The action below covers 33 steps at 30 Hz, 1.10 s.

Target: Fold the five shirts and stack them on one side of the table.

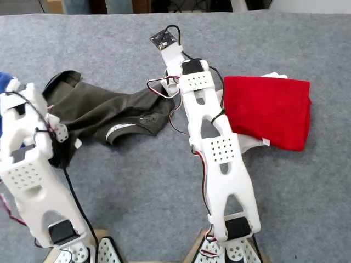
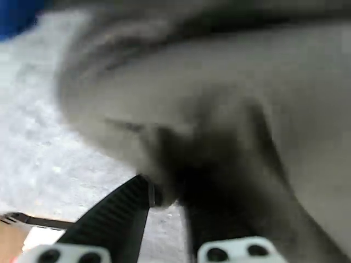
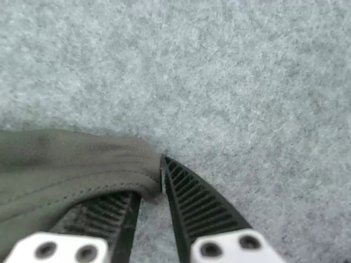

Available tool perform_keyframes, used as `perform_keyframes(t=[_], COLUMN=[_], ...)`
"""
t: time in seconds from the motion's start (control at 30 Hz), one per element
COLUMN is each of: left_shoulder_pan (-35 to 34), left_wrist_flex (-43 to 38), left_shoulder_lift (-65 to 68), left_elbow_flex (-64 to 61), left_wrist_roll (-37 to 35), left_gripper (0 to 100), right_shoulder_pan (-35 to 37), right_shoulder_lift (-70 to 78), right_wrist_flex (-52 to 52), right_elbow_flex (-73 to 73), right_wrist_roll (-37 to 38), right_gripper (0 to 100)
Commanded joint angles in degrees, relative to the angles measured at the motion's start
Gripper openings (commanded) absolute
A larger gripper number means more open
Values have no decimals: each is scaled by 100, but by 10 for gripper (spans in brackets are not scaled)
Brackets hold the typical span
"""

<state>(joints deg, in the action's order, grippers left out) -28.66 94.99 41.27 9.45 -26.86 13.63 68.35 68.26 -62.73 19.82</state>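
A dark olive shirt lies crumpled and spread across the left middle of the grey table. My left arm is at the shirt's left end. In its wrist view the left gripper is shut on a fold of the olive cloth, which hangs close over the camera. My right arm stretches to the shirt's right end, where the right gripper is shut on the hemmed edge of the olive shirt. A folded red shirt lies at the right, on top of a white one.
Something blue sits at the far left edge, also seen as a blue patch in the left wrist view. Bare grey table surface lies in front of the olive shirt and behind it.
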Motion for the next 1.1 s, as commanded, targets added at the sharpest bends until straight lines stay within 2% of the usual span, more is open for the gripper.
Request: perform_keyframes(t=[0.0, 0.17, 0.3, 0.43, 0.6, 0.73, 0.83, 1.07], left_shoulder_pan=[22, -66, -435, -954, -1376, -1393, -1402, -1393], left_wrist_flex=[255, 598, 598, 598, 589, 589, 580, 580], left_shoulder_lift=[316, 299, -132, -1275, -3007, -4220, -4905, -5670], left_elbow_flex=[163, 637, 752, 743, 804, 1051, 1429, 2730], left_wrist_roll=[132, 176, 387, 1143, 2338, 2356, 2295, 932], left_gripper=[27, 27, 27, 27, 28, 28, 28, 28], right_shoulder_pan=[-132, -132, -132, -132, -158, 26, 70, 62], right_shoulder_lift=[-4, -4, -4, -57, -418, -734, -1429, -3037], right_wrist_flex=[0, 0, 0, 88, 1108, 2242, 2611, 3033], right_elbow_flex=[-207, -207, -207, -277, -1648, -3327, -3196, -3310], right_wrist_roll=[-18, -18, -18, -9, -53, -9, 105, 105], right_gripper=[15, 15, 15, 15, 15, 15, 15, 15])
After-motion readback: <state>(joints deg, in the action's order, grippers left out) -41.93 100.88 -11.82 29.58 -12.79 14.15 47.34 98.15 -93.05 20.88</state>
